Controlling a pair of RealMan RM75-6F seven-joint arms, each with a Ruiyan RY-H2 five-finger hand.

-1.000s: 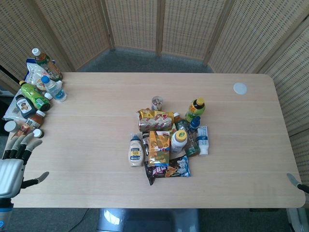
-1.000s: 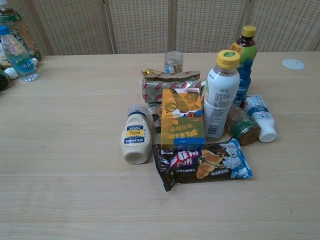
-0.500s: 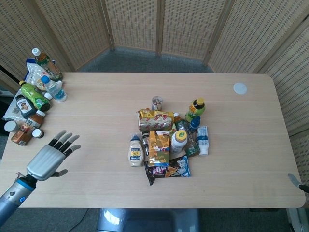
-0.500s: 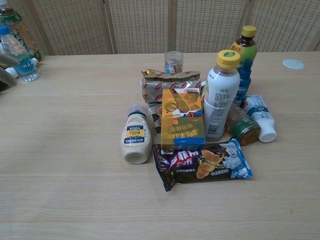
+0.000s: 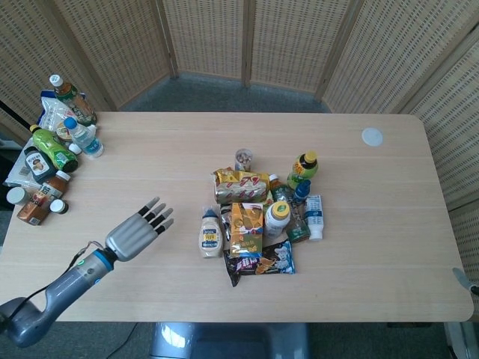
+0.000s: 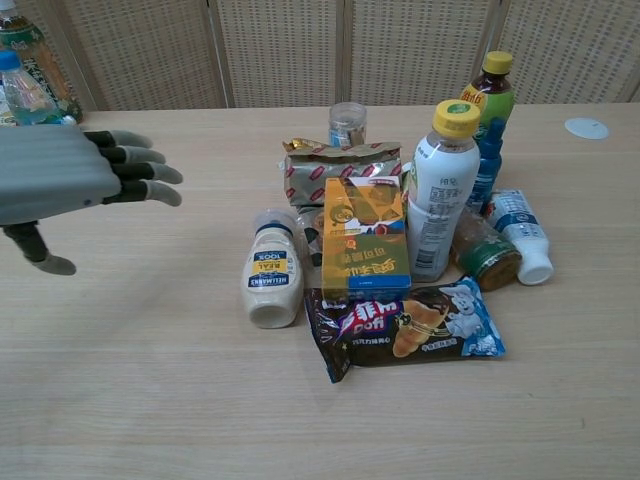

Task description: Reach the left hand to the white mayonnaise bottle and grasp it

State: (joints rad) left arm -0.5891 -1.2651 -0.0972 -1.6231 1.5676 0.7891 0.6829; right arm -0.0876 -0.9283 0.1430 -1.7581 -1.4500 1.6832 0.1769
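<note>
The white mayonnaise bottle [image 5: 210,233] [image 6: 273,274] lies on the table at the left edge of a cluster of groceries, its blue label facing up. My left hand [image 5: 138,231] [image 6: 70,180] hovers over the table to the left of the bottle, fingers spread and pointing toward it, holding nothing. A clear gap separates the fingertips from the bottle. Of my right hand only a grey fingertip [image 5: 460,277] shows, at the right edge of the head view; its state is not visible.
Beside the mayonnaise sit an orange carton [image 6: 364,240], a dark snack packet [image 6: 405,328], a red-gold packet [image 6: 343,160], a yellow-capped white bottle [image 6: 442,190], a green tea bottle [image 6: 487,100] and a small jar [image 6: 347,124]. Several bottles [image 5: 56,142] crowd the far left table edge. A white lid [image 5: 372,136] lies far right.
My left hand has swept from the table's left edge rightward over the table toward the mayonnaise bottle, entering the chest view. The groceries have not moved.
</note>
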